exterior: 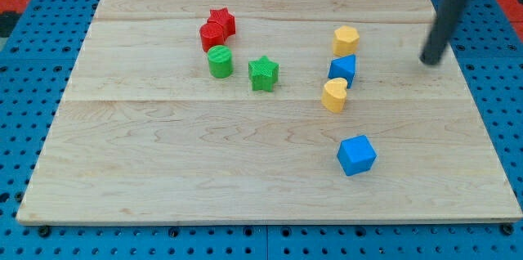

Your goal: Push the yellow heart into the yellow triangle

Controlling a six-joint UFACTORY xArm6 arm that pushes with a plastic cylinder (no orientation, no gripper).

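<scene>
Wooden board (163, 178) sat on a blue pegboard base (24, 88). Starting at the view's left: red cylinder (212, 36) with a red star (221, 21) touching it on its upper right side. Green cylinder (220, 61) sat just below the red one, touching or nearly so. Green star (263, 73) stood near it to the right, apart.

Right of centre, three blocks ran in a short column. Top: a yellow block (346, 40). Middle: a blue triangle-ish block (343, 69). Bottom: a second yellow block (334, 95), touching the blue one. Which yellow was the heart and which the triangle I couldn't say for sure at that size; the lower one looked more heart-like. Blue cube (356, 154) sat well below the column, alone.

Far right: my tip (429, 61), end of the dark rod, was well apart from every block, right of the upper yellow one. No jaws on this rig, just the rod, touching nothing.
</scene>
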